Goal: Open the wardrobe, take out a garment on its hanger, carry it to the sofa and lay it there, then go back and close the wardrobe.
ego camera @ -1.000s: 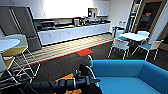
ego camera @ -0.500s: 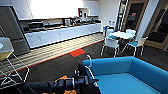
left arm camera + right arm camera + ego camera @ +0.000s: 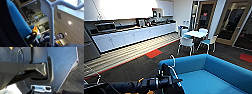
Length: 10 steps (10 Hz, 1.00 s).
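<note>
Left tool (image 3: 177,81) clenched on thin pale hook-topped hanger (image 3: 173,67), just beside near arm of bright-blue rounded upholstered sofa (image 3: 224,72). Garment hard to make out. Right tool: open, empty.

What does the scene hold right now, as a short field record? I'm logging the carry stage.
location: kitchen lounge with dark carpet
sofa: large bright-blue upholstered sofa, directly ahead
hanger: thin pale hanger with hook top, upright at the left hand, in front of the sofa's near corner
garment: hard to make out
beyond sofa: white table with white chairs
far wall: long white kitchen counter
</note>
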Tool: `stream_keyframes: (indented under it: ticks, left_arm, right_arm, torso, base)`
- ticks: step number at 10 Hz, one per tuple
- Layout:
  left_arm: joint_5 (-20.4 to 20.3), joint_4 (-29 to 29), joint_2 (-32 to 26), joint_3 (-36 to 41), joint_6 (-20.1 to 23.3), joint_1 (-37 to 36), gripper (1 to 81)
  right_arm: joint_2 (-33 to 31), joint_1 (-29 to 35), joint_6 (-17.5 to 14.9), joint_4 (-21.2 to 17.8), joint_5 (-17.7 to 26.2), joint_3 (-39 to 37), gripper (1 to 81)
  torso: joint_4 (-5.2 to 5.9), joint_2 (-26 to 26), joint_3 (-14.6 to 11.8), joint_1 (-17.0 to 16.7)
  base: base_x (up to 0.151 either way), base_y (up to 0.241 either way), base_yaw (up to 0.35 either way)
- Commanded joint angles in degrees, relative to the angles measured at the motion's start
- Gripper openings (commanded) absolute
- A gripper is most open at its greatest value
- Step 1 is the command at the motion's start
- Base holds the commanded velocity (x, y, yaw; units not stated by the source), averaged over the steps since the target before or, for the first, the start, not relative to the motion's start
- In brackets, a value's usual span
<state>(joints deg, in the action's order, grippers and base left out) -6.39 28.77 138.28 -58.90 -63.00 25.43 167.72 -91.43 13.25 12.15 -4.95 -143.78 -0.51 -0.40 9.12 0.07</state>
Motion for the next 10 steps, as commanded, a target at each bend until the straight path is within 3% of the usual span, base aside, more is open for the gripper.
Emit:
stream_keyframes:
  ticks: [1,10]
  left_arm:
    - [-2.4,1.7,0.0,2.9,0.7,-8.1,1.0]
    - [-2.5,2.1,-1.7,3.1,0.8,-7.8,1.0]
  right_arm:
    - [-0.3,0.8,-0.2,0.2,3.1,-0.3,81.1]
    - [0.0,1.3,-0.2,0.2,3.2,-0.6,81.1]
  torso:
    - [0.0,0.0,0.0,0.0]
    - [0.0,0.0,0.0,0.0]
  base:
    - [0.0,0.0,-0.251]
    - [0.0,0.0,-0.251]
